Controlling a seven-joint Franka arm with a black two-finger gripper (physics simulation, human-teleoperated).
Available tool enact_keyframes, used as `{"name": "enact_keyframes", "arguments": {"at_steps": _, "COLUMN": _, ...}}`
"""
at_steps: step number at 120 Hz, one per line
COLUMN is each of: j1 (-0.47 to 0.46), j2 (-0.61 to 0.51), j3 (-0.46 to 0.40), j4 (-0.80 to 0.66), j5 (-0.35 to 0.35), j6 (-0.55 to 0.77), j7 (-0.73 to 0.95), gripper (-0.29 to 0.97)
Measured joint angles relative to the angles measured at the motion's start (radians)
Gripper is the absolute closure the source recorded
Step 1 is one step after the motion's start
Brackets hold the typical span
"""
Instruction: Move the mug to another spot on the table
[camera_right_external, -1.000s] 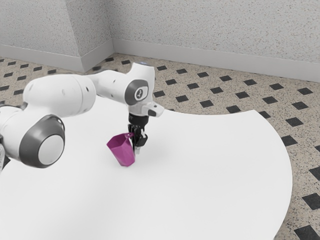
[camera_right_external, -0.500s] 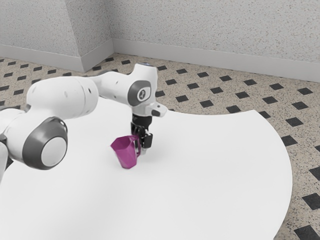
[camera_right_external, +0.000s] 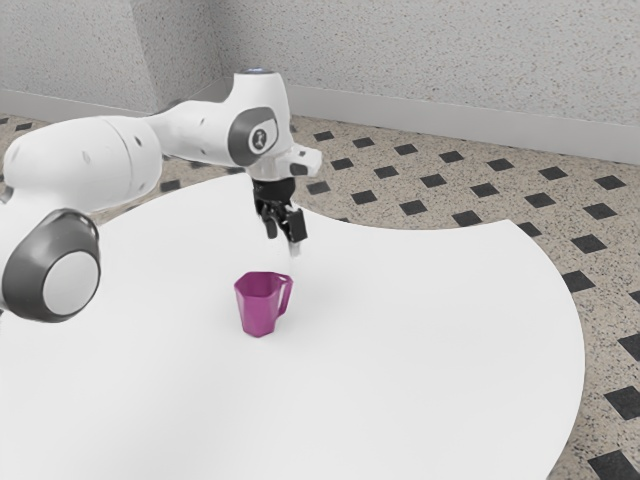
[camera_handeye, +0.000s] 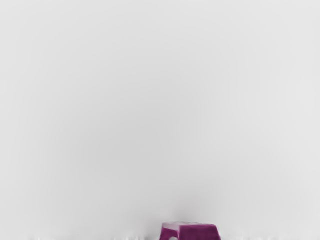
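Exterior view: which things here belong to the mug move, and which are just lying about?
Part of the job:
- mug, purple, upright on the table
- tool, open, above the mug and clear of it
- table, white, where the mug has to sit

Just around:
- floor, speckled with black diamonds
- wall, grey, behind the table

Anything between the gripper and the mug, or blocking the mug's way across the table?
Nothing visible. The gripper hangs open above the mug, with only air between them. The mug stands upright on the table, and no other object shows on the white top around it.
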Motion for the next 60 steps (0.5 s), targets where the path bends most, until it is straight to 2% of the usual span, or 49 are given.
{"name": "enact_keyframes", "arguments": {"at_steps": 36, "j1": 0.001, "j2": -0.351, "j3": 0.017, "j4": -0.293, "j5": -0.006, "j6": -0.005, "j7": -0.063, "gripper": 0.02}}
{"name": "enact_keyframes", "arguments": {"at_steps": 49, "j1": 0.016, "j2": -0.5, "j3": 0.015, "j4": -0.369, "j5": 0.035, "j6": -0.029, "j7": -0.101, "gripper": 0.02}}
{"name": "enact_keyframes", "arguments": {"at_steps": 60, "j1": 0.013, "j2": -0.582, "j3": 0.017, "j4": -0.393, "j5": 0.057, "j6": -0.059, "j7": -0.139, "gripper": 0.02}}
